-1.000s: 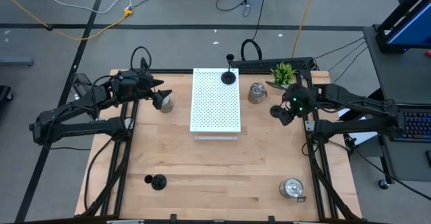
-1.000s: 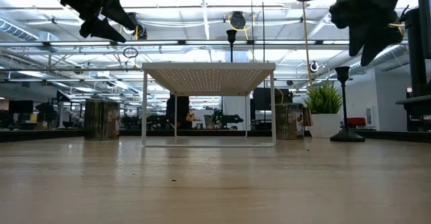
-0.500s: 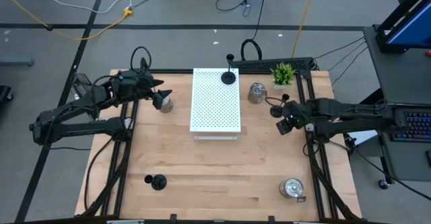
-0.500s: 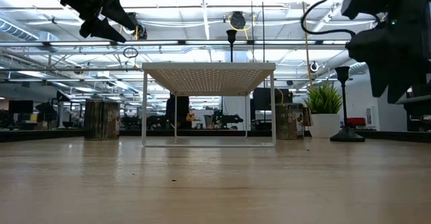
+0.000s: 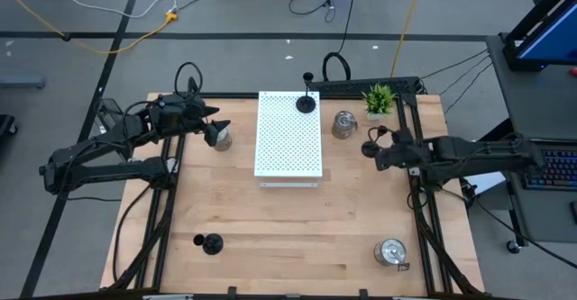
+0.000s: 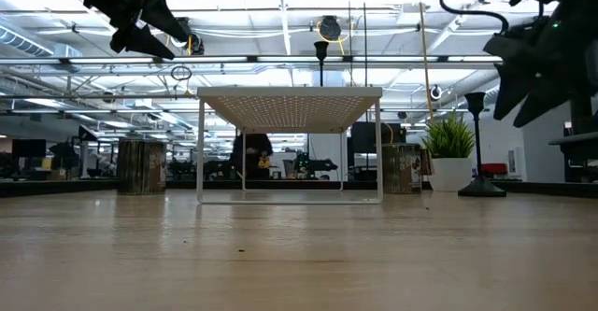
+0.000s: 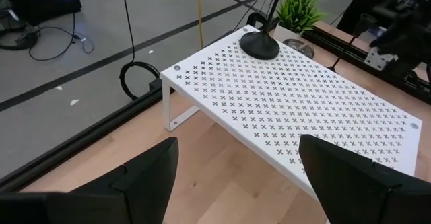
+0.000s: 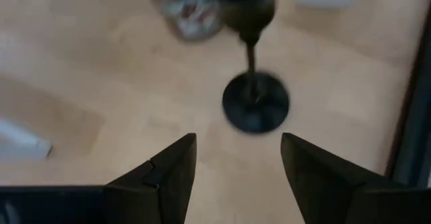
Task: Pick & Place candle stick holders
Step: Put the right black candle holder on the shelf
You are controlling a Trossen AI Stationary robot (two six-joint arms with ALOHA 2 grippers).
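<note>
The right end effector point(image 5: 371, 150) hangs over the right side of the worktop point(image 5: 297, 228), its fingers point(image 8: 165, 170) spread apart and empty. Just in front of them stands a black candle holder point(image 8: 254, 99), base on the wood, with a silver glass holder point(image 5: 343, 124) and the small green plant point(image 5: 380, 97) a little farther. I judge this is the approach step: the fingers are lined up on the thin stem but have not closed on it. The next move calls for lowering, bringing the stem between the fingers, then closing gently so the holder does not tip.

The left end effector point(image 7: 236, 177) waits on the far left, also released, beside another silver holder point(image 5: 218, 136). One black holder point(image 5: 306, 100) already stands on the white perforated board point(image 5: 288, 142); one black point(image 5: 210, 243) and one silver point(image 5: 390, 251) remain near the front.
</note>
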